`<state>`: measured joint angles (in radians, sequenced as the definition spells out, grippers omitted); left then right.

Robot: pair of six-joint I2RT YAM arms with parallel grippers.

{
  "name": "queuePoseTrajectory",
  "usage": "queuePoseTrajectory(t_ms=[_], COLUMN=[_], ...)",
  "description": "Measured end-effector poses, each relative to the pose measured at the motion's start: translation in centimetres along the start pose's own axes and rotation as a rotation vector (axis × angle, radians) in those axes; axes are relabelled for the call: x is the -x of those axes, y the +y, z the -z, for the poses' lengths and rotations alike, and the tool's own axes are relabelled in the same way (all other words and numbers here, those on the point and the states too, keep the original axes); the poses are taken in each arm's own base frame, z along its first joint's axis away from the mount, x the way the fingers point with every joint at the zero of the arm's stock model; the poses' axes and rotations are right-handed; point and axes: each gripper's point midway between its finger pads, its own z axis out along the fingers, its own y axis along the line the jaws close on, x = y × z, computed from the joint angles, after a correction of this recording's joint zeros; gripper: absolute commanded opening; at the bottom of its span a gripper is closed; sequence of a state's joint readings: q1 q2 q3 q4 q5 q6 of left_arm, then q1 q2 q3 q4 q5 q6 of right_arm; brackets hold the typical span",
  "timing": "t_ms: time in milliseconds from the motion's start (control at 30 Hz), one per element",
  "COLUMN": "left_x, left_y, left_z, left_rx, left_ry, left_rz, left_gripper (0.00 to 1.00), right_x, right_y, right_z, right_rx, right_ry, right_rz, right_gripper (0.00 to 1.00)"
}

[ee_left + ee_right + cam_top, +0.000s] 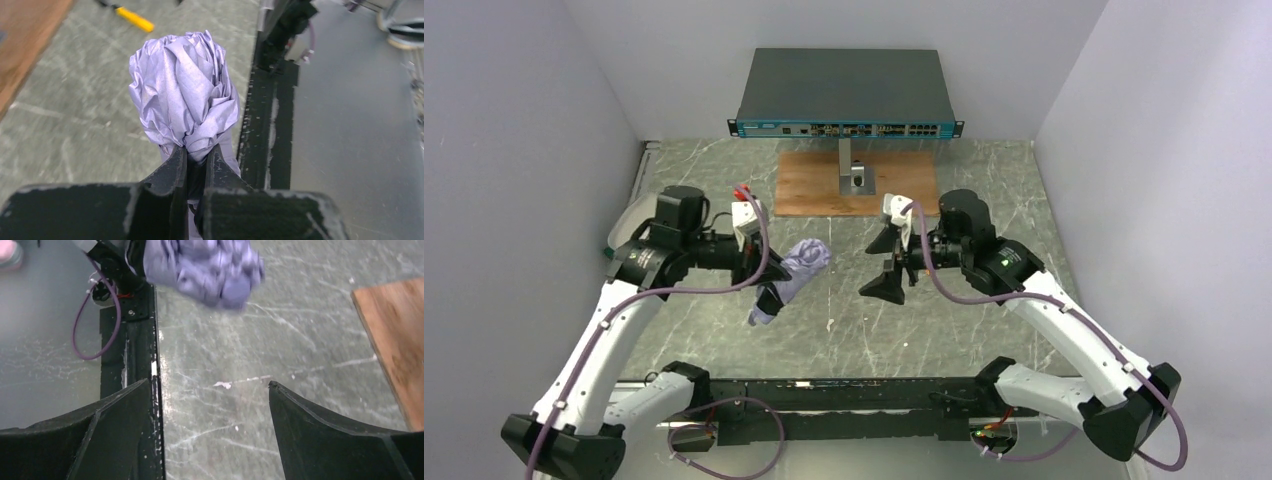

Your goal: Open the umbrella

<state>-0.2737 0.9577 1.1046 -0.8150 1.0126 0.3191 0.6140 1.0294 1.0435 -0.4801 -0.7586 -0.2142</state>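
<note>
The umbrella is a folded bundle of crumpled lavender fabric held above the marble table, its lower end pointing toward the near edge. My left gripper is shut on it. In the left wrist view the fabric bulges out past the gripper, whose fingers pinch its base; shaft and handle are hidden. My right gripper hangs to the right of the umbrella, apart from it, open. In the right wrist view the gripper has nothing between its wide fingers, and the umbrella shows blurred at the top.
A network switch stands at the back wall. In front of it lies a wooden board carrying a small metal stand. A yellow-handled item lies on the table. A black rail runs along the near edge.
</note>
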Motion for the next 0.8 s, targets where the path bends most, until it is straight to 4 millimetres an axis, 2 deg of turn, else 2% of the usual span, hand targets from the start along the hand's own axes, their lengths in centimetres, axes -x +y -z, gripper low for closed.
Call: queuePoseTrajectory(t_ms=[100, 233, 367, 467, 567, 633, 700, 733, 767, 800], left_x=[0.2, 0.5, 1.3, 1.3, 1.1, 1.0, 0.8, 0.8, 0.9, 1.0], left_y=[-2.0, -3.8, -2.9, -2.0, -1.4, -1.2, -0.8, -0.6, -0.5, -0.2], left_z=[-1.7, -4.0, -5.8, -6.8, -7.7, -8.1, -8.3, -8.4, -8.3, -8.2], left_rx=[-0.121, -0.281, -0.334, -0.340, -0.346, -0.352, -0.347, -0.345, -0.341, -0.334], left_ry=[0.017, 0.095, 0.133, 0.148, 0.168, 0.177, 0.191, 0.193, 0.190, 0.187], left_rz=[-0.056, -0.117, -0.130, -0.115, -0.095, -0.083, -0.078, -0.080, -0.088, -0.092], left_gripper=[0.00, 0.00, 0.00, 0.00, 0.00, 0.01, 0.08, 0.16, 0.27, 0.45], right_x=[0.6, 0.7, 0.5, 1.0, 0.8, 0.5, -0.1, -0.3, -0.4, -0.4], right_y=[1.2, 1.3, 1.0, 1.0, 0.9, 0.6, 0.4, 0.2, 0.1, 0.0], right_z=[-1.3, -3.1, -3.8, -4.0, -4.6, -5.0, -5.2, -5.2, -5.1, -5.1], right_rx=[0.046, 0.084, 0.104, 0.120, 0.140, 0.144, 0.149, 0.147, 0.144, 0.139], right_ry=[0.003, 0.013, 0.017, -0.001, -0.002, 0.009, 0.028, 0.037, 0.045, 0.048], right_rz=[0.088, 0.250, 0.406, 0.527, 0.623, 0.671, 0.697, 0.712, 0.725, 0.742], right_gripper=[0.97, 0.99, 0.98, 0.92, 0.60, 0.46, 0.32, 0.22, 0.11, 0.01])
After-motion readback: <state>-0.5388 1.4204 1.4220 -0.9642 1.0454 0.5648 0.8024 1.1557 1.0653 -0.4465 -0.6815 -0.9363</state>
